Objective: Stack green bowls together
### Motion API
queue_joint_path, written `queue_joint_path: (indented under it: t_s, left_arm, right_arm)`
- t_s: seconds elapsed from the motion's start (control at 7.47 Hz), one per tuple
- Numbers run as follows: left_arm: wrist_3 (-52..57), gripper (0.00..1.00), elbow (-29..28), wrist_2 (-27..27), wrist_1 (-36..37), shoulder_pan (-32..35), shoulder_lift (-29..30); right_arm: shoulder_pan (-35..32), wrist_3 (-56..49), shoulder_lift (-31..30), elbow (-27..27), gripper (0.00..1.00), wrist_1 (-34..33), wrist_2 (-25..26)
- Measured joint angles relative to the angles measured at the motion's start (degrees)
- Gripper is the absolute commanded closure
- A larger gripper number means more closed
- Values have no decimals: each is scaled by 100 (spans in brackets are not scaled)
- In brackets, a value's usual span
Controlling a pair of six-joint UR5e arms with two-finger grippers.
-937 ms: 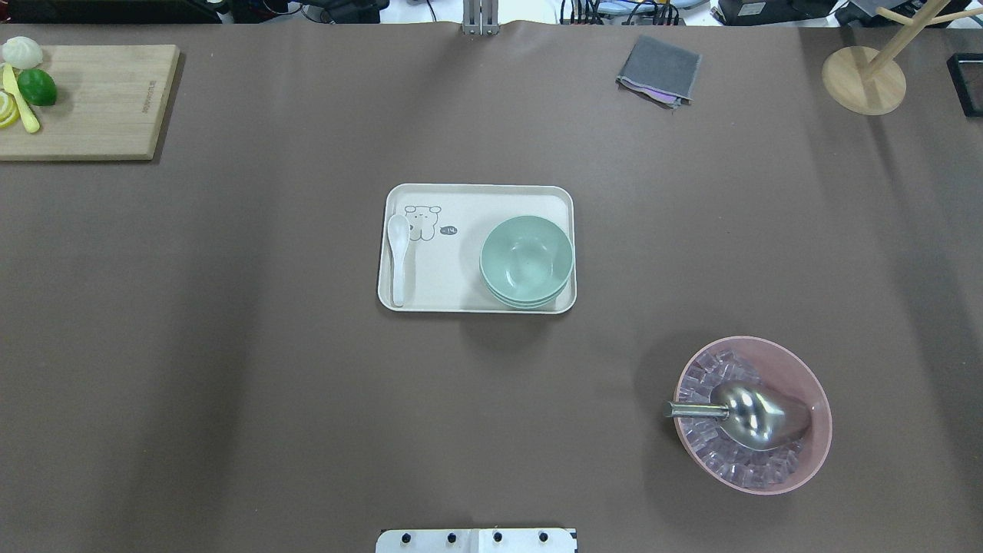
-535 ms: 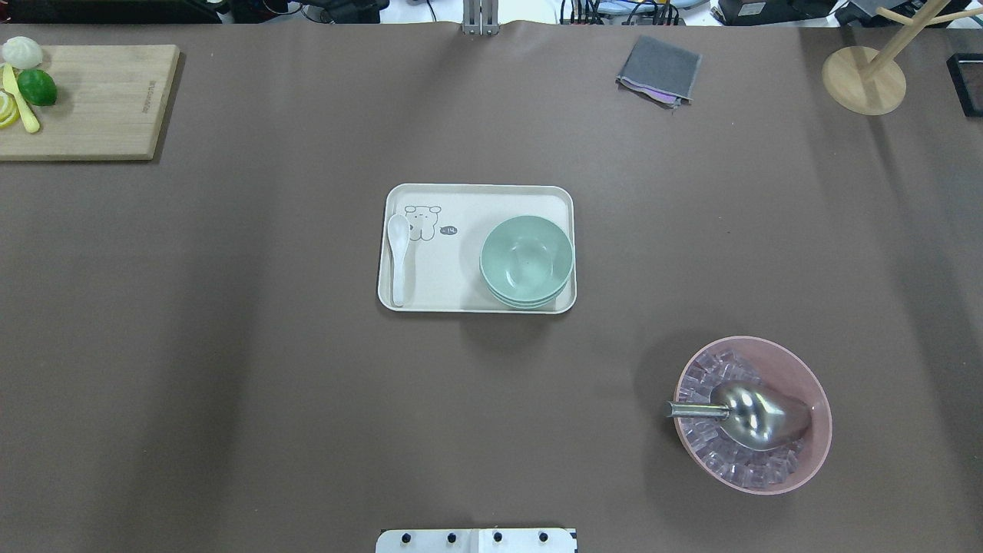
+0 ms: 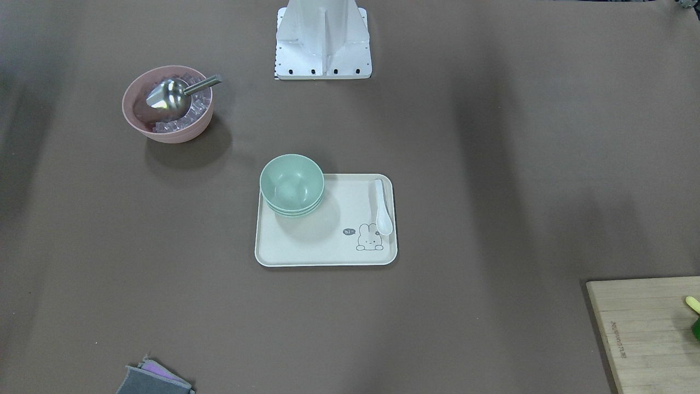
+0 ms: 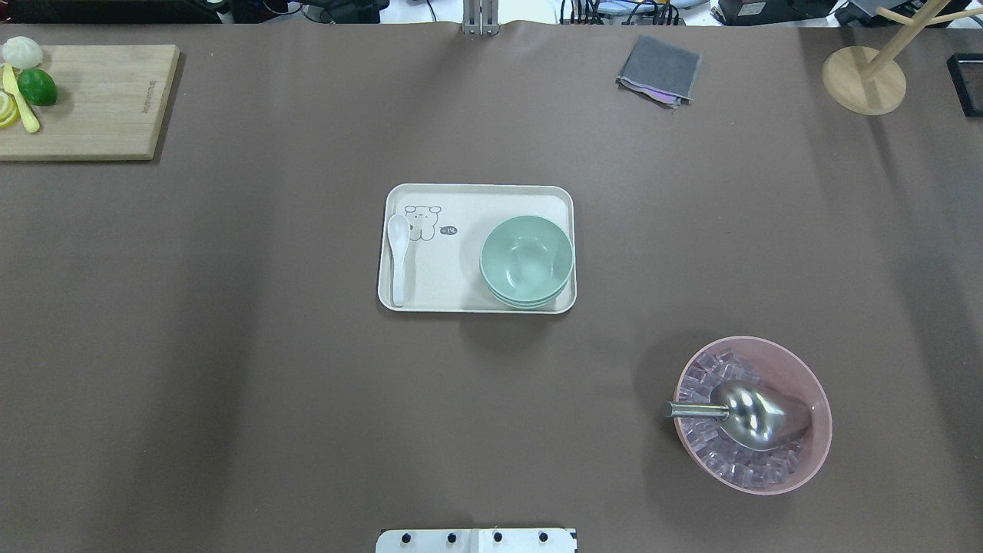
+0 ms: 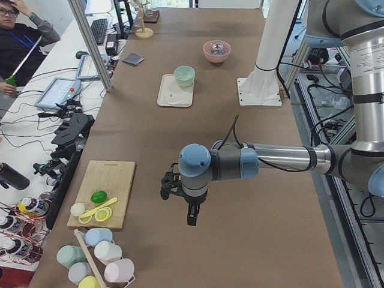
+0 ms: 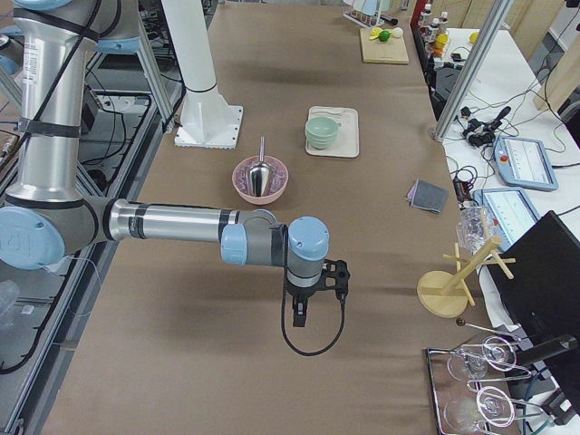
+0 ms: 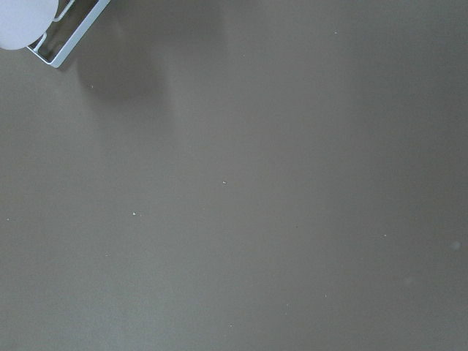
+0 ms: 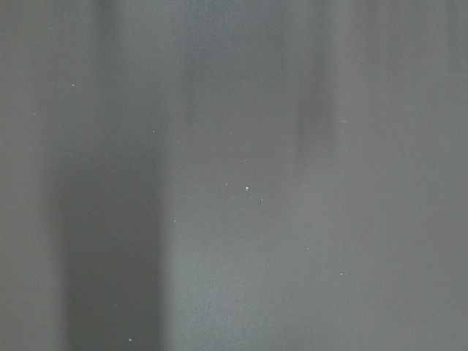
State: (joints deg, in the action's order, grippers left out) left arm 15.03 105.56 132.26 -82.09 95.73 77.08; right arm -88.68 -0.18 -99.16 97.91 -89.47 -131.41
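Note:
Three pale mint-green bowls [image 4: 527,261] sit nested in one stack on the right end of a cream tray [image 4: 461,203]. The stack also shows in the front-facing view [image 3: 291,184], the left side view [image 5: 185,75] and the right side view [image 6: 322,132]. Neither gripper is in the overhead or front-facing view. My left gripper [image 5: 191,216] hangs over bare table far from the tray, near the cutting board. My right gripper [image 6: 302,313] hangs over bare table beyond the pink bowl. I cannot tell whether either is open or shut. Both wrist views show brown table, the left one also a white object and a metal frame in a corner.
A white spoon [image 4: 398,257] lies on the tray's left side. A pink bowl [image 4: 814,453] with ice and a metal scoop stands front right. A cutting board [image 4: 100,104] with lime and lemon, a grey cloth [image 4: 659,71] and a wooden stand [image 4: 864,81] line the far edge.

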Motion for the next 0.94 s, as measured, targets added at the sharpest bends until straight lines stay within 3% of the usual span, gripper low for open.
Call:
queue_joint_path:
  t_s: [0.94]
  left_arm:
    - [0, 2, 0, -8, 0, -2, 0]
  right_arm:
    - [0, 9, 10, -6, 0, 101, -16]
